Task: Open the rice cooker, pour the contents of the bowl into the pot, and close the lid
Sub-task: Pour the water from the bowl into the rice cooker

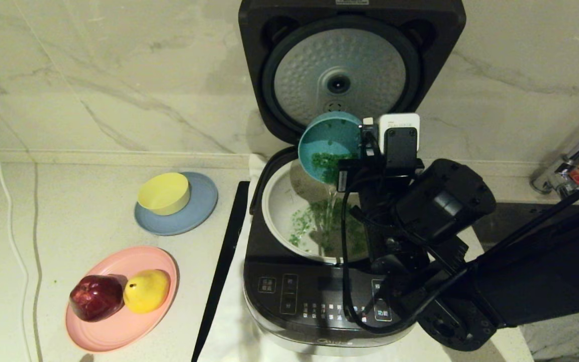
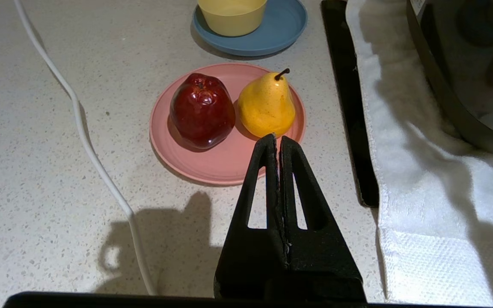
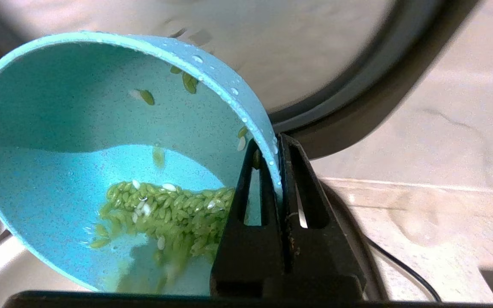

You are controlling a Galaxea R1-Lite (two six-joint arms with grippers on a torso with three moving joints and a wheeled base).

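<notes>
Head view, pouring step: you are watching the right gripper (image 3: 278, 147) tipping the bowl (image 1: 328, 146) above the pot (image 1: 275, 201), at about 12 o'clock of the pot's opening, in front of the raised lid (image 1: 340, 70) of the rice cooker (image 1: 289, 296). The jaws are standing narrow, pinched on the bowl's thin rim with one finger inside the wall and one outside. The contents (image 3: 165, 211), wet green grains, are sliding toward the low edge; some are already lying in the pot, and a stream appears to be falling.

Handling, as a judgement: the bowl is looking light, stiff and smooth, and droplets on its rim suggest it is slippery, so you are best keeping the hold at the rim, as here, and squarely seated. A few grains are clinging to the wet wall and may need a steeper tilt.

The left gripper (image 2: 278, 141) is parked, fingers pressed together and holding nothing, above the counter at 6 o'clock of the pink plate (image 2: 225, 167).
</notes>
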